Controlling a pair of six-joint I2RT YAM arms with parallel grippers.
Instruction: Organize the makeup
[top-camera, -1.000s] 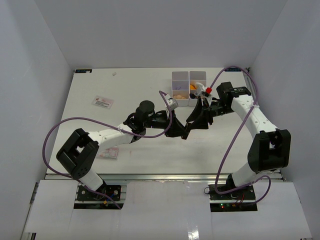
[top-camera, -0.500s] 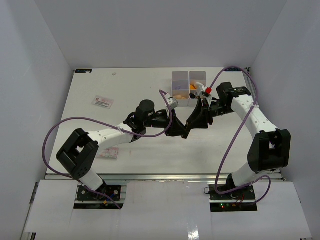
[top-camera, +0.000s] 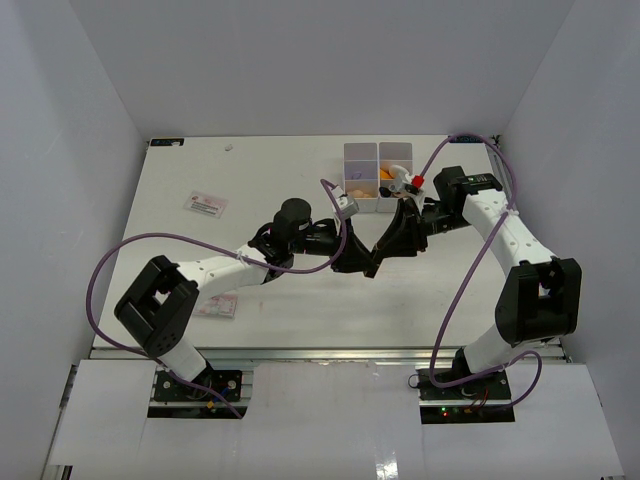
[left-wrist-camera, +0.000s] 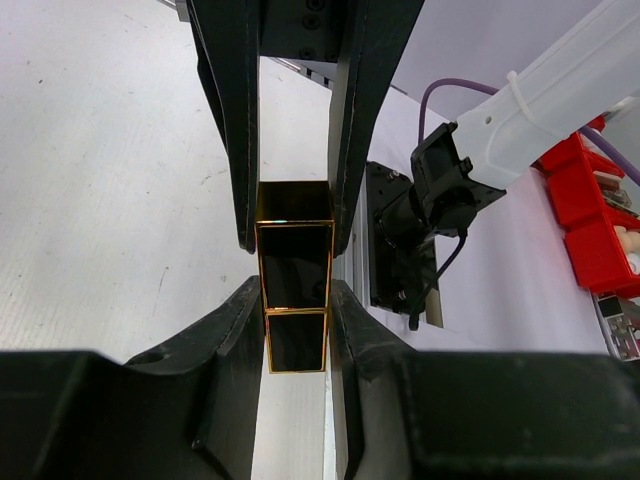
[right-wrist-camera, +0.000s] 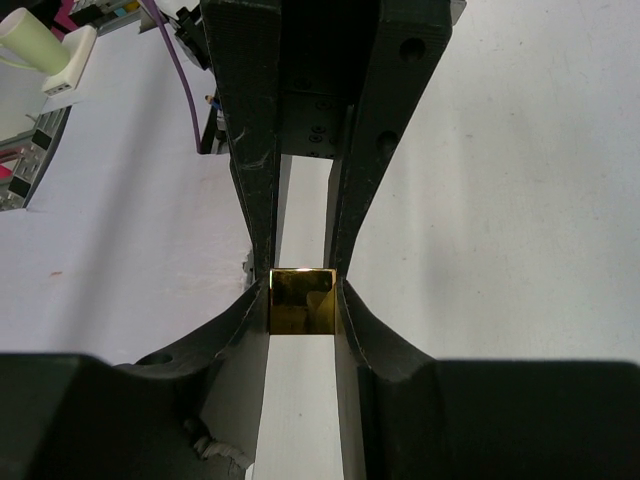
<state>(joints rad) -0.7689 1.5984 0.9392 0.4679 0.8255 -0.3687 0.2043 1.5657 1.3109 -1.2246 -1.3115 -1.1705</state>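
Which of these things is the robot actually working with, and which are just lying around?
In use: lipstick tube, gripped by left hand and right hand; white compartment box.
Lying about: printed card, far left; pink packet, near left.

1. The lipstick tube (left-wrist-camera: 296, 275) is glossy black with thin gold edges; in the right wrist view its end face is mirror gold.
2. The left end effector (left-wrist-camera: 296, 312) and the right end effector (right-wrist-camera: 303, 300) are matte black.
3. The desk (top-camera: 300, 310) is plain white.
4. The cable (top-camera: 150, 237) is purple.
5. The box (top-camera: 361, 206) is white, with orange inside one compartment.
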